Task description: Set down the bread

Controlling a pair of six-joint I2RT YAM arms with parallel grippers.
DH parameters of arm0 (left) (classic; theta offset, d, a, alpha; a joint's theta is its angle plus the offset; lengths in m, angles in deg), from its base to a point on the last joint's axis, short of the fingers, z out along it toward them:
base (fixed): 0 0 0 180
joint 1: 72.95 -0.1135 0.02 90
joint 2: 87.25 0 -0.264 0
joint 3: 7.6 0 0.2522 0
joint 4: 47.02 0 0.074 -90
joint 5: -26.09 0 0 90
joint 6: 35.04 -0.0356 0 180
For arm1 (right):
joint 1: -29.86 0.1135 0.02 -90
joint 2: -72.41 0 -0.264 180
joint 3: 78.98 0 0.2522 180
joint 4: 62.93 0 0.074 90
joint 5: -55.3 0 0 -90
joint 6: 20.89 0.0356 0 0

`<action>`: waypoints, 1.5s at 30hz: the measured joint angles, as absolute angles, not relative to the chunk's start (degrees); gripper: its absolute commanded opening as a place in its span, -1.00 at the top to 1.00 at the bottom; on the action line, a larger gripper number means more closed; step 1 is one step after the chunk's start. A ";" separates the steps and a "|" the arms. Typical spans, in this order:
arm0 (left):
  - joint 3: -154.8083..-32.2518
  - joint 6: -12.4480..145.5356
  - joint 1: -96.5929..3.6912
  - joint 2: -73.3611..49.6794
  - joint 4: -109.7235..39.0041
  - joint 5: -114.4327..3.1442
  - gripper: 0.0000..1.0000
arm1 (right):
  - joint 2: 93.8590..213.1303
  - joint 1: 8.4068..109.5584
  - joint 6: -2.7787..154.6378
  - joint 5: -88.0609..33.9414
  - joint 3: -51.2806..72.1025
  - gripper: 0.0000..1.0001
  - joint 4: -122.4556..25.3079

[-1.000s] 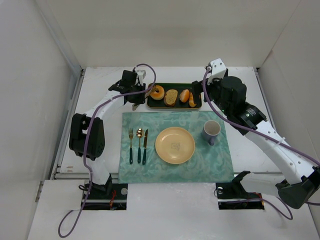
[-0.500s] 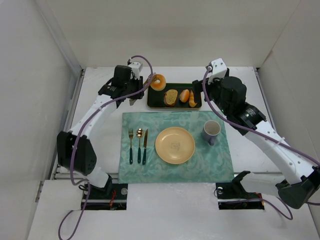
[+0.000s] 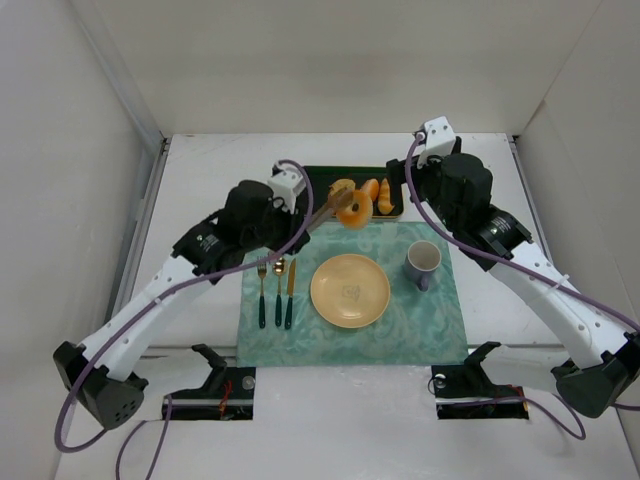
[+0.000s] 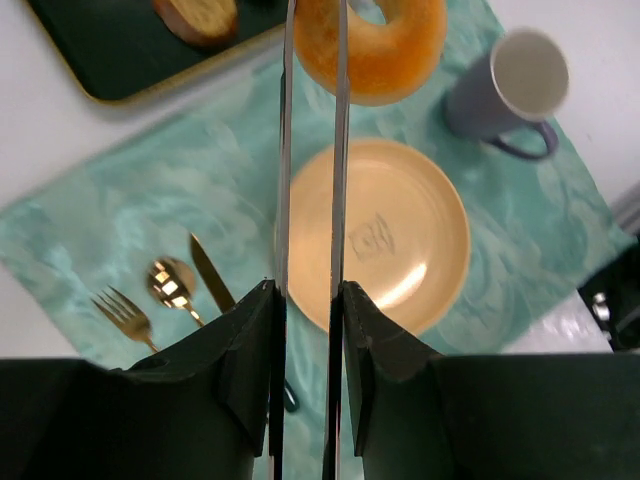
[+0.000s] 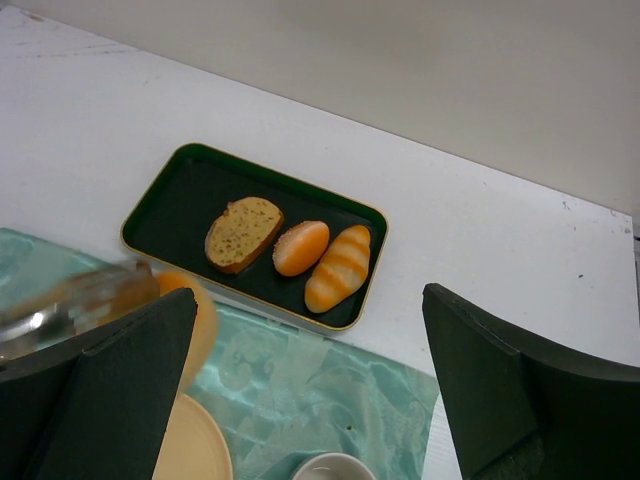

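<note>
My left gripper (image 3: 300,222) (image 4: 305,290) is shut on a pair of metal tongs (image 4: 285,150). The tongs pinch a ring-shaped orange bread (image 3: 352,212) (image 4: 375,45) and hold it in the air above the far edge of the yellow plate (image 3: 350,290) (image 4: 400,240). The bread shows blurred in the right wrist view (image 5: 195,320). The dark green tray (image 3: 322,176) (image 5: 180,200) behind holds a brown bread slice (image 5: 243,232) and two orange rolls (image 5: 300,247). My right gripper (image 3: 408,185) (image 5: 310,400) is open and empty, hovering over the tray's right end.
A teal placemat (image 3: 300,330) carries the plate, a grey-blue mug (image 3: 423,262) (image 4: 510,80) on the right, and a fork, spoon and knife (image 3: 277,290) on the left. White walls enclose the table on three sides.
My left arm has lifted the ring bread off the tray's left end with the tongs and swung it right and nearer, toward the plate. The right arm has not moved.
</note>
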State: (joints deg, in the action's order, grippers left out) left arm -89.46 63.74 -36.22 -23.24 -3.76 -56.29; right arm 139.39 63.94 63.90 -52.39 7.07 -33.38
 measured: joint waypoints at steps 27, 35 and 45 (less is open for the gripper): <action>-79.95 76.98 -15.98 -18.63 5.44 -63.52 0.41 | 139.39 63.29 63.75 -55.48 7.07 -1.00 -34.23; -79.95 78.86 -14.38 -18.43 5.57 -66.23 -0.05 | 139.39 63.29 63.75 -55.48 7.07 -1.00 -34.27; -80.28 80.55 -14.17 -22.58 5.68 -71.83 0.00 | 139.33 63.29 63.73 -56.20 7.07 -1.00 -34.34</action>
